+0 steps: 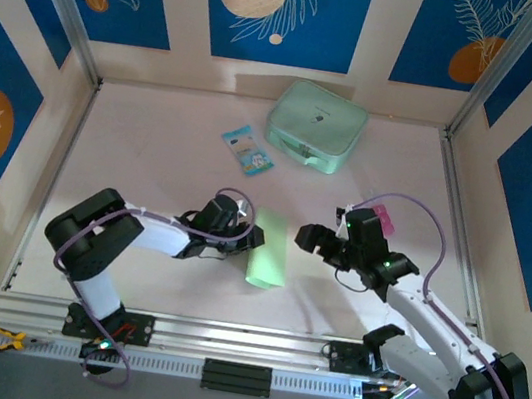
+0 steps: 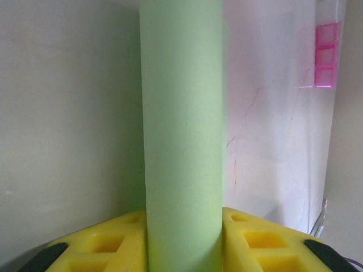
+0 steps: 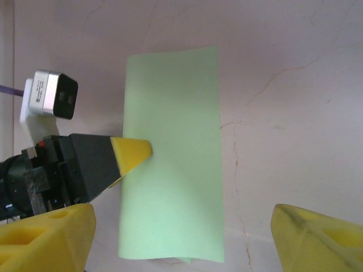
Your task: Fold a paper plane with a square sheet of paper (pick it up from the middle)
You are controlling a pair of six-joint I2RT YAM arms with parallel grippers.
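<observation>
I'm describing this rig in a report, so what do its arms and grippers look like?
The left arm and right arm have white links, black joints and purple cables. The left gripper and right gripper carry yellow fingers on black bodies. A pink tag sits by the right wrist.

Clutter on the pale tabletop
A mint-green rounded zip case lies near a small blue-and-white printed packet (apart, not touching).
</observation>
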